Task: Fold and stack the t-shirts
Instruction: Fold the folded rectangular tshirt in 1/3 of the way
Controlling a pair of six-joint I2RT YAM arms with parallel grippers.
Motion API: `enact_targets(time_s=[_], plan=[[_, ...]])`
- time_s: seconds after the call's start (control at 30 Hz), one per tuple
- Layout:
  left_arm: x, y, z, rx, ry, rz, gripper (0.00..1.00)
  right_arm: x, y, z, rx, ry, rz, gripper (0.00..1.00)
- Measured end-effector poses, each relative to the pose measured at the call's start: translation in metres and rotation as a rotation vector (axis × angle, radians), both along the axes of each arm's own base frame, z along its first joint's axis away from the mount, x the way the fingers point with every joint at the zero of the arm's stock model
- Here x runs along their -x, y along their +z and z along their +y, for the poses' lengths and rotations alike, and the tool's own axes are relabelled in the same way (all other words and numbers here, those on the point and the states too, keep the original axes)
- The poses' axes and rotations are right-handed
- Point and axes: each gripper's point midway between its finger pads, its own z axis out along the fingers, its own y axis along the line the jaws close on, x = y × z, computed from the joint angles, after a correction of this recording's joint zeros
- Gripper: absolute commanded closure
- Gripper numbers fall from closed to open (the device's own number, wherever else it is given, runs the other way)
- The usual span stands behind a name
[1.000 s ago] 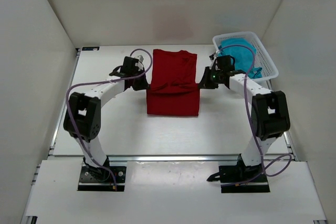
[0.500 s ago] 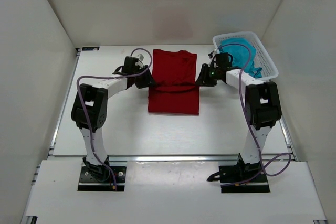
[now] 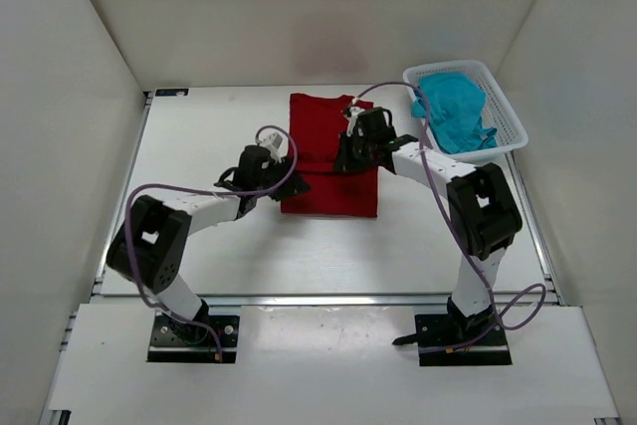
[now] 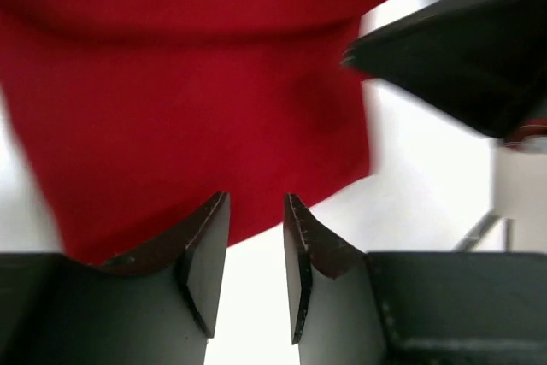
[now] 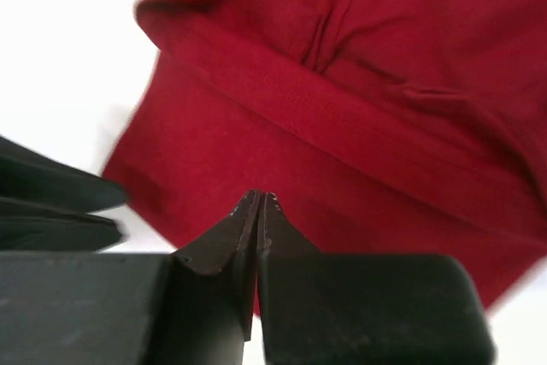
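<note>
The dark red t-shirt point(image 3: 333, 196) lies flat and partly folded in the middle of the table, with a fold ridge across it point(image 5: 359, 126). My left gripper point(image 3: 296, 187) is open and empty at the shirt's lower left edge; its jaws point(image 4: 256, 203) point at the red fabric point(image 4: 188, 108) with white table between them. My right gripper point(image 3: 344, 160) is shut above the middle of the shirt, its tips point(image 5: 259, 198) pressed together with nothing seen between them. The teal t-shirt point(image 3: 453, 114) lies crumpled in the basket.
The white slotted basket point(image 3: 510, 116) stands at the back right corner of the table. White walls enclose the table on three sides. The right gripper's dark body point(image 4: 461, 49) shows in the left wrist view, close to the left gripper.
The left gripper moved from the shirt's left edge toward me to its lower left corner. The right gripper moved left from the shirt's right edge onto the shirt. The shirt now lies flatter.
</note>
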Motion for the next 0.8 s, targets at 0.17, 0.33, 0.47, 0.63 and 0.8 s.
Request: enact_targets(time_s=[0.17,0.33,0.47,0.63,0.8], plan=[[0.017,-0.071,0.019,-0.065,0.036,0.174,0.58,0.008,-0.042,0.016,0.037,0.040,0.087,1.00],[0.019,-0.080,0.029,-0.074,0.056,0.181,0.58,0.000,-0.060,0.021,0.056,0.042,0.121,1.00],[0.023,-0.082,0.029,-0.065,0.054,0.159,0.59,-0.009,-0.069,0.021,0.074,0.035,0.120,1.00],[0.028,-0.082,0.031,-0.062,0.048,0.137,0.59,-0.048,-0.076,0.016,0.091,-0.013,0.088,0.99],[0.041,-0.081,0.036,-0.076,0.038,0.136,0.59,-0.121,-0.043,0.002,0.075,-0.104,-0.025,1.00]])
